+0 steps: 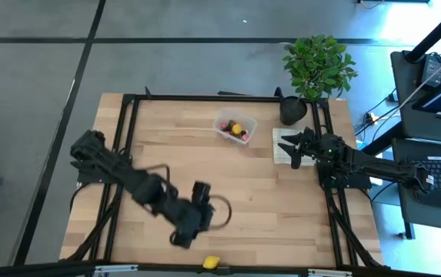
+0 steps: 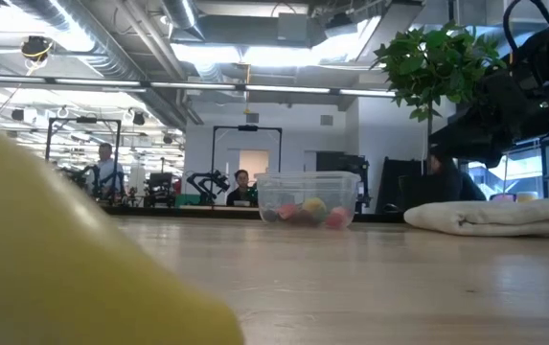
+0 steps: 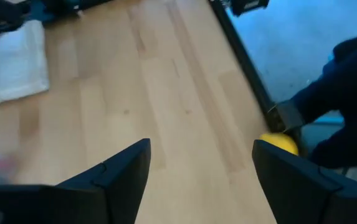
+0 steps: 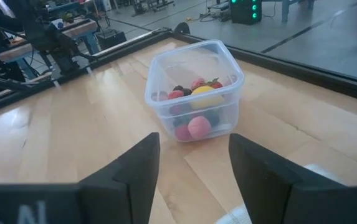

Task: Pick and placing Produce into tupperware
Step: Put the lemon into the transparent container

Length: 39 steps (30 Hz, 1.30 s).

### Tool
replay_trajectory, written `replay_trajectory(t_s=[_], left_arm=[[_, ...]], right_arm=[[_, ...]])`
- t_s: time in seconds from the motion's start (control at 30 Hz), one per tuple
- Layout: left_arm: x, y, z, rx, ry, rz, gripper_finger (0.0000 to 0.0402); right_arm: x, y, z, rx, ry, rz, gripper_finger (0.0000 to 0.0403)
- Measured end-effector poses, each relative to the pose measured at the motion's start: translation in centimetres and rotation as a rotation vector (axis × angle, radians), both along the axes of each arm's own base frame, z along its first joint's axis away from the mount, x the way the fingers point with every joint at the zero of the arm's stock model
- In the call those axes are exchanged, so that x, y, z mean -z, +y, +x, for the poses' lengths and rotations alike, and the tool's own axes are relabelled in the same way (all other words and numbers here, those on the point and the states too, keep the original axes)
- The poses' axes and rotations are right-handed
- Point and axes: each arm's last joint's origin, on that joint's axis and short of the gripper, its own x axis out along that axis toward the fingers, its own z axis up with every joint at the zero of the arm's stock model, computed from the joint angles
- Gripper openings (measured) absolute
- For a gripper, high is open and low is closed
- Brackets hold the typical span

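Here the wooden table [image 1: 235,177] carries the two dark arms. The left gripper [image 1: 218,214] hangs over the near part of the table, its jaws spread wide and holding nothing. The right gripper [image 1: 291,146] waits above the folded cloth [image 1: 282,146], jaws partly open, also empty. Near the far edge stands the clear tupperware [image 1: 235,128], with red berries, dark round pieces and one yellow piece inside. One more yellow lemon-like piece [image 1: 212,262] lies alone at the near table edge.
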Motion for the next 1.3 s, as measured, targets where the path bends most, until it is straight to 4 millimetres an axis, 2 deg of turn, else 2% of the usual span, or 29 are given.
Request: replay_trajectory(t_s=[0.37,0.53,0.77,1.3], left_arm=[[7.1,-8.0,0.5,-0.036,0.07,0.02,0.0273],[9.7,-10.4,1.2,-0.018,0.058,-0.005,0.0273],[11.8,-11.1,2.0,-0.144,0.079,-0.084,0.0273],[15.2,-12.0,2.9,-0.268,0.144,-0.175,0.0273]], right_arm=[[0.0,0.0,0.0,0.01,-0.018,0.041,0.0195],[0.0,0.0,0.0,0.01,-0.02,0.045,0.0195],[0.0,0.0,0.0,0.01,-0.02,0.045,0.0195],[0.0,0.0,0.0,0.009,-0.02,0.046,0.0195]])
